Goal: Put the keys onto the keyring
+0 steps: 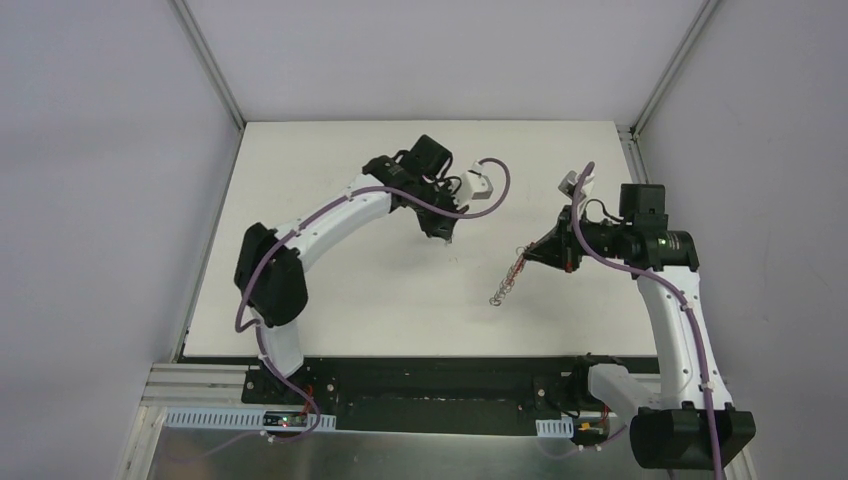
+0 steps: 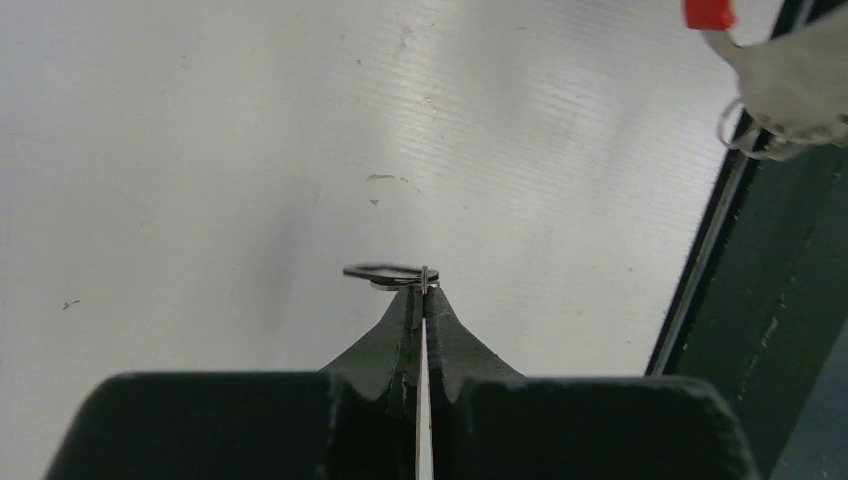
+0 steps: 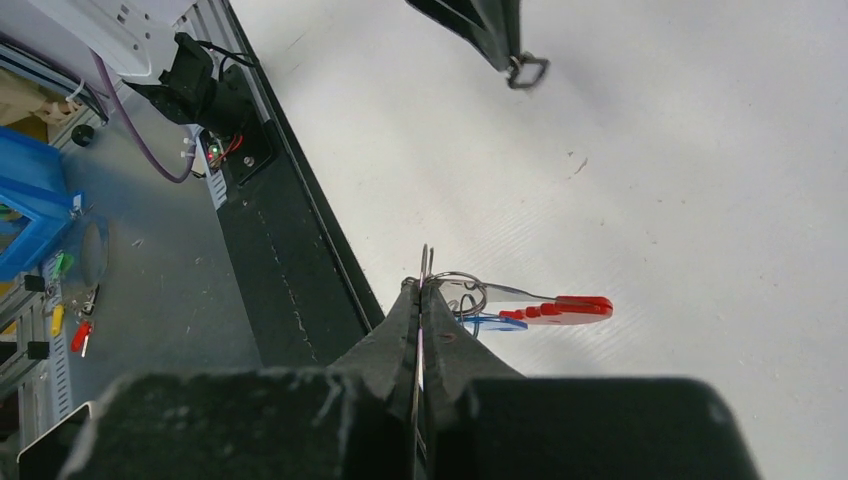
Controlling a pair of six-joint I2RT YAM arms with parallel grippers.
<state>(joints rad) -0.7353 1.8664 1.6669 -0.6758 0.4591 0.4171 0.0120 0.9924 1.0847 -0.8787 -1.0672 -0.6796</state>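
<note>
The left fingers [image 1: 440, 230] are seen from above pressed together over the middle of the white tabletop [image 1: 330, 310]; what is pinched there is too small to be told. The right fingers [image 1: 550, 250], well apart to the right, are closed on the upper end of the keyring [image 1: 507, 282], whose silvery chain trails toward the near edge. Whether its low end touches the tabletop cannot be told. A black rail [image 1: 440, 385] is laid along the near edge between the arm bases.

In the left wrist view the left fingers [image 2: 385, 335] are shut on the silver key [image 2: 385, 272]. Its dark loop juts out flat beyond the tips, and the rest is hidden between them. The keyring's red band [image 2: 708, 12] is cut off, blurred, by the upper right corner.

In the right wrist view the right fingers [image 3: 395, 345] are pinched on a thin wire ring of the keyring. The red band [image 3: 565, 307] sticks out to the right, and the blue key head [image 3: 490, 323] is seen just beneath it; whether it is threaded cannot be told. The left fingers [image 3: 480, 25], with the key's loop [image 3: 527, 70] at their tips, are well apart at the top. A blue bin [image 3: 30, 200] is seen left of the rail [image 3: 290, 290].
</note>
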